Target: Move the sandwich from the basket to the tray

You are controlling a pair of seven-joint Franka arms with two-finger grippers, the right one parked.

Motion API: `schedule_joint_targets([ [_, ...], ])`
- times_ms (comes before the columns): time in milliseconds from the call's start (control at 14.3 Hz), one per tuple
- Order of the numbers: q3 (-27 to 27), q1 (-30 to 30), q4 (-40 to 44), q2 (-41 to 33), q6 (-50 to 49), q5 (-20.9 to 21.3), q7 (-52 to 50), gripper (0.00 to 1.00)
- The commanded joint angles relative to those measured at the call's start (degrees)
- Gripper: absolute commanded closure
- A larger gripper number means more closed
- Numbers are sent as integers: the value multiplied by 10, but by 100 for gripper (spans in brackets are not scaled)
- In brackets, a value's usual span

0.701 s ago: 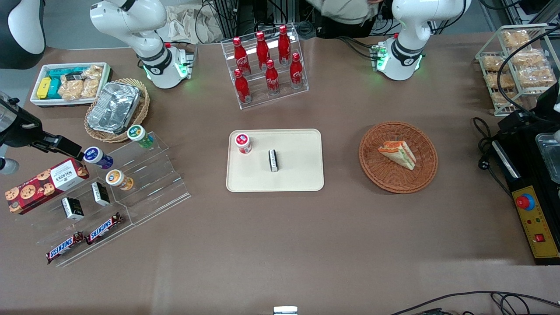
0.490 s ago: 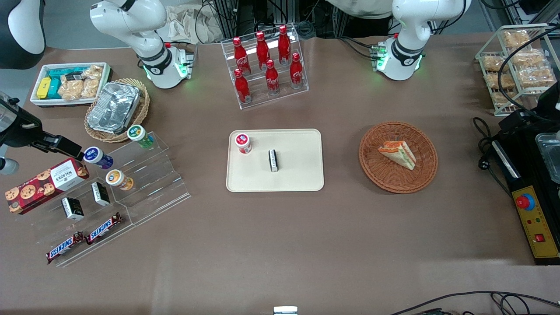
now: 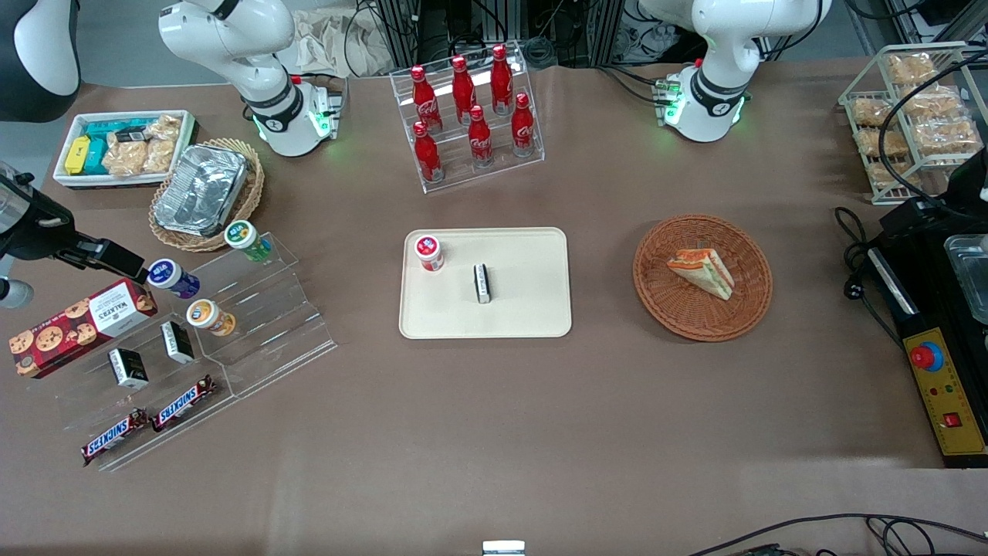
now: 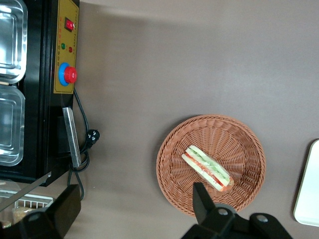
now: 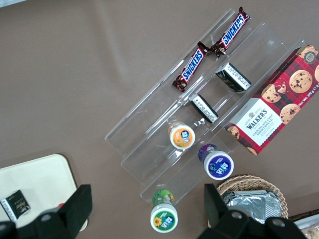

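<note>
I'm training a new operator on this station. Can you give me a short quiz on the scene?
1. True or false: the triangular pale-bread sandwich lies in the round reddish-brown wicker basket.
2. What stands on the flat cream-beige plastic tray? A) a red-lidded white tub and a small black box; B) a banana; C) a blue mug.
3. Fill in: the left gripper hangs above the table near the basket, its fingers ____.

Key: 1 true; 2 A; 3 open.
</note>
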Motion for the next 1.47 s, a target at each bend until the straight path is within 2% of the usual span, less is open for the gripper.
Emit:
schedule_joint_targets([
  [0,-4,-3,-10,-13,-46,7,-11,0],
  [280,-24,-5,-133,-96,-32,-5,-18,0],
  [561,-76,-5,-217,-133,5,-4,-130,0],
  [771,-82,-5,-346,-163,120,-5,-176,0],
  [911,-99,-5,-419,-163,222,-5,-259,0],
  [1401,-134,-5,-417,-81,314,-10,-465,0],
])
